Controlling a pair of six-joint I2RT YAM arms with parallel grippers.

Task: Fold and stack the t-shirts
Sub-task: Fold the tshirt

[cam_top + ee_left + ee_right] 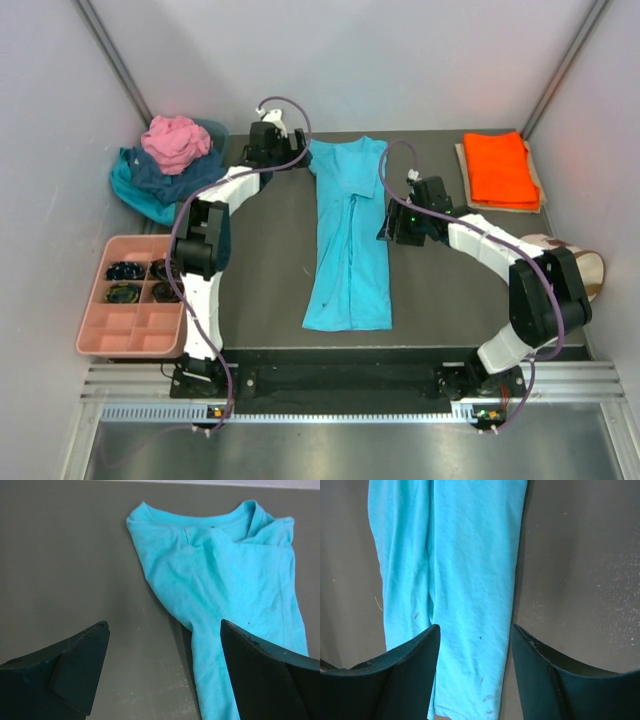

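Observation:
A bright turquoise t-shirt (pixel 347 240) lies on the dark mat as a long narrow strip, folded lengthwise, with its collar (pixel 220 520) at the far end. My left gripper (pixel 288 152) hovers open just left of the collar end; in the left wrist view the shirt's edge (pixel 215 645) runs between its fingers (pixel 85 655) near the right one, and nothing is held. My right gripper (pixel 396 226) stands open over the shirt's right edge (pixel 470 580), with the cloth lying flat below its fingers (pixel 415 655). An orange t-shirt (pixel 499 168) lies folded at the back right. Pink (pixel 175 140), navy (pixel 180 175) and teal (pixel 135 190) t-shirts are heaped at the back left.
A pink compartment tray (pixel 100 335) with small dark items sits at the left edge beside the left arm. A cream bag (pixel 585 265) lies by the right arm's elbow. White walls close in the mat (pixel 270 260) on three sides.

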